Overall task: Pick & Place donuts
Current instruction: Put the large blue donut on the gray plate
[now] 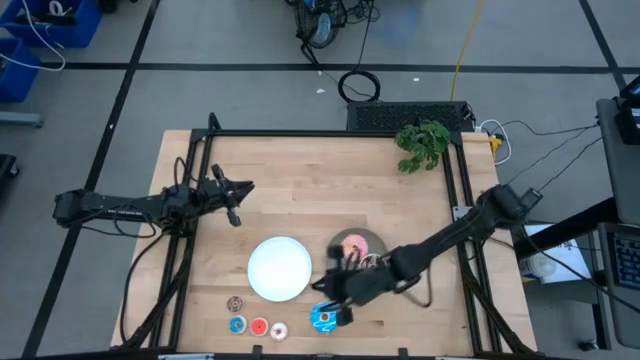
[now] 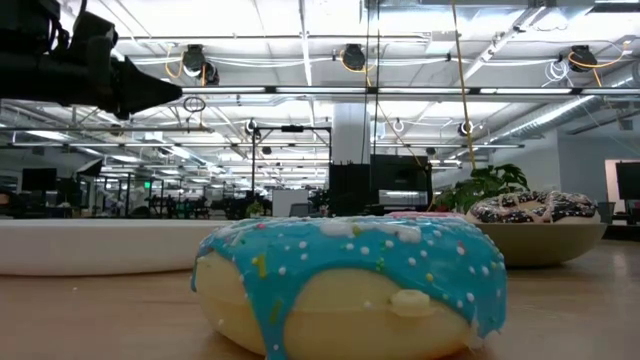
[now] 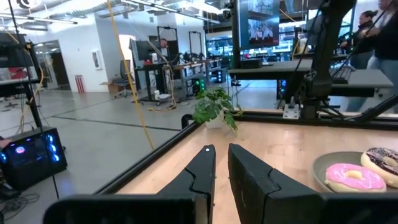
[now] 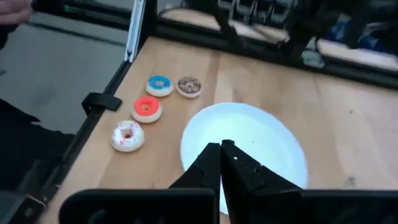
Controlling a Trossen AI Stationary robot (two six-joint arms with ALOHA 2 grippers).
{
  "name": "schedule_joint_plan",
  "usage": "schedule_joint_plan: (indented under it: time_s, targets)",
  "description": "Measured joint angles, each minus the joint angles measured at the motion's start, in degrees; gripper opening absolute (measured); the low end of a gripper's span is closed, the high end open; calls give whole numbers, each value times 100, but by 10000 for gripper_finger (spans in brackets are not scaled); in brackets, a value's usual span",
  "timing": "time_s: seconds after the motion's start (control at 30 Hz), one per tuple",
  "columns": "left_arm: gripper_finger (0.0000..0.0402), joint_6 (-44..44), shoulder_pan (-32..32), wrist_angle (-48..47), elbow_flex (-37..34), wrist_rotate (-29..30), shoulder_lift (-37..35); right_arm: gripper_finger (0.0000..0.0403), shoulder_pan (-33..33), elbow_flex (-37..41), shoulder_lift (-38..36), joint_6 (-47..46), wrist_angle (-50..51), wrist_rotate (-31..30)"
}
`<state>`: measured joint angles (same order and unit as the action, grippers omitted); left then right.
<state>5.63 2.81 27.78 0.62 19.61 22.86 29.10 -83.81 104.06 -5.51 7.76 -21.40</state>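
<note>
My right gripper (image 4: 222,148) is shut and holds nothing; it hovers over the near right rim of the white plate (image 1: 280,268). The blue sprinkled donut (image 1: 323,317) lies flat on the table just near of it, and it fills the low view (image 2: 350,285). The pink donut (image 3: 351,176) and the dark drizzled donut (image 3: 385,160) rest on the grey plate (image 1: 372,240). Four tiny donuts lie flat by the near edge: brown (image 4: 189,86), blue (image 4: 160,85), red (image 4: 147,107) and white (image 4: 127,135). My left gripper (image 3: 221,154) waits raised at the table's left, its fingers a narrow gap apart.
A green plant (image 1: 422,143) stands at the far right corner. A black frame rail (image 1: 330,133) runs along the far edge, with others down both sides. Bare wood lies between the left gripper and the plates.
</note>
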Motion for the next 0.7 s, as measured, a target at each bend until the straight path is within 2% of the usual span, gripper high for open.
schedule_joint_plan:
  time_s: [0.2, 0.33, 0.43, 0.53, 0.7]
  targets:
    - [51, -23, 0, -124, 0, -1, 1, 0, 0, -2242, 1284, -648, 1966, 1133]
    - [51, -9, 0, -108, 0, 1, 1, 0, 9, -3413, 2061, -846, 2848, 1590]
    - [51, -12, 0, -106, 0, -1, 1, 1, 6, -3613, 2412, -807, 3240, 1924]
    - [51, 4, 0, -108, 0, 1, 1, 15, 4, -3613, 2547, -703, 3222, 2016]
    - [51, 6, 0, -106, 0, 1, -1, 78, -14, -3621, 2624, -696, 3617, 2018]
